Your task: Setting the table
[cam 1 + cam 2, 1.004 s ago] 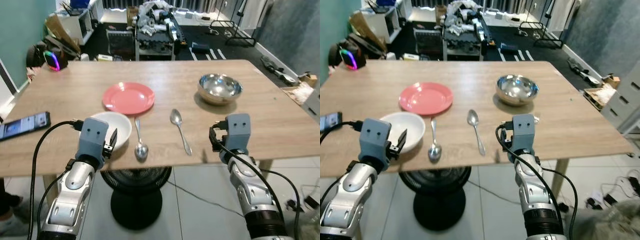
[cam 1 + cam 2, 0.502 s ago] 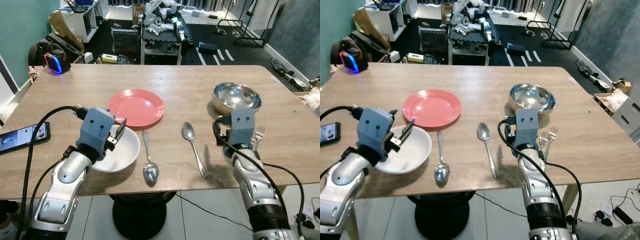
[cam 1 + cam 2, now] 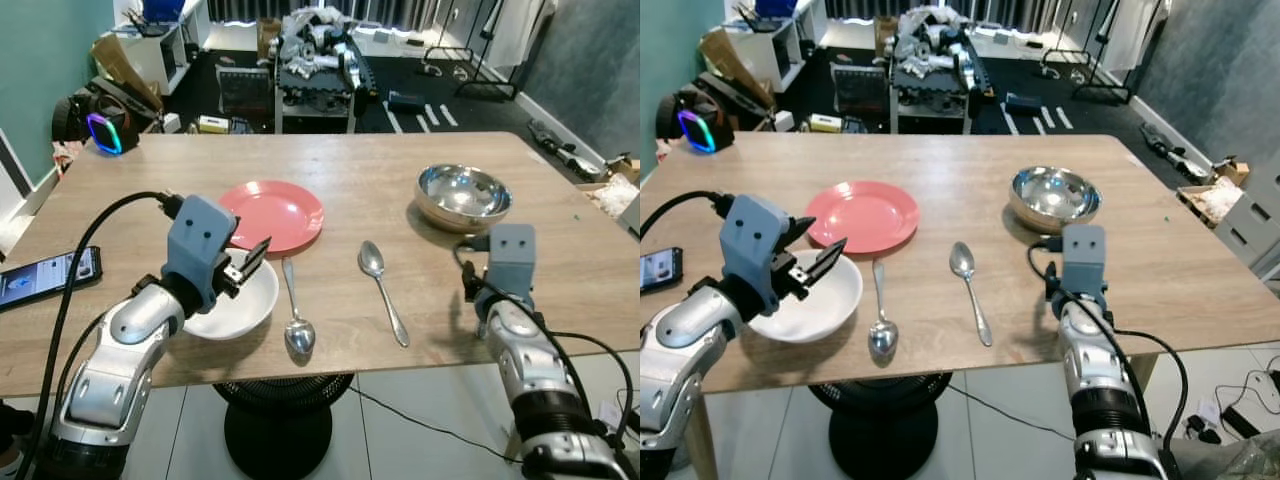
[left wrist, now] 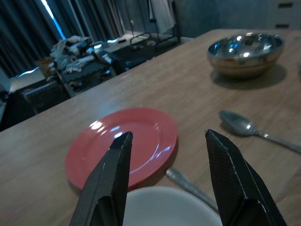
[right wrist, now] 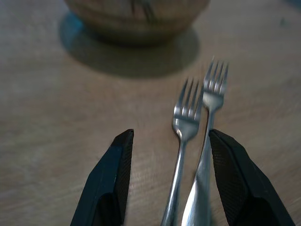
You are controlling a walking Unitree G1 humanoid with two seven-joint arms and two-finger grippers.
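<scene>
the left gripper [image 3: 256, 262] hangs over the near edge of the worktop [image 3: 400, 180], right above the white bowl [image 3: 235, 303], fingers spread wide with nothing between them. in the left wrist view the bowl's rim sits just under the fingers [image 4: 113, 181], with the pink plate straight beyond them.

taking the white bowl as the landmark: just to its right lies a spoon [image 3: 294, 312], bowl end toward the near edge, handle pointing away. further right of that is a second spoon [image 3: 384, 289], the other way round, its bowl end at the far end.

over on the right side of the worktop, well apart from the white bowl, the right gripper [image 5: 164, 188] is down low over two forks [image 5: 195, 141] that lie side by side, touching or nearly so. its fingers are open on either side of the fork handles, not closed on anything i can see.

just behind the white bowl is the pink plate [image 3: 272, 214]. far right of that, beyond the forks, sits the steel bowl [image 3: 463, 195].

a phone [image 3: 45, 276] lies off to the left of the white bowl, screen lit.
</scene>
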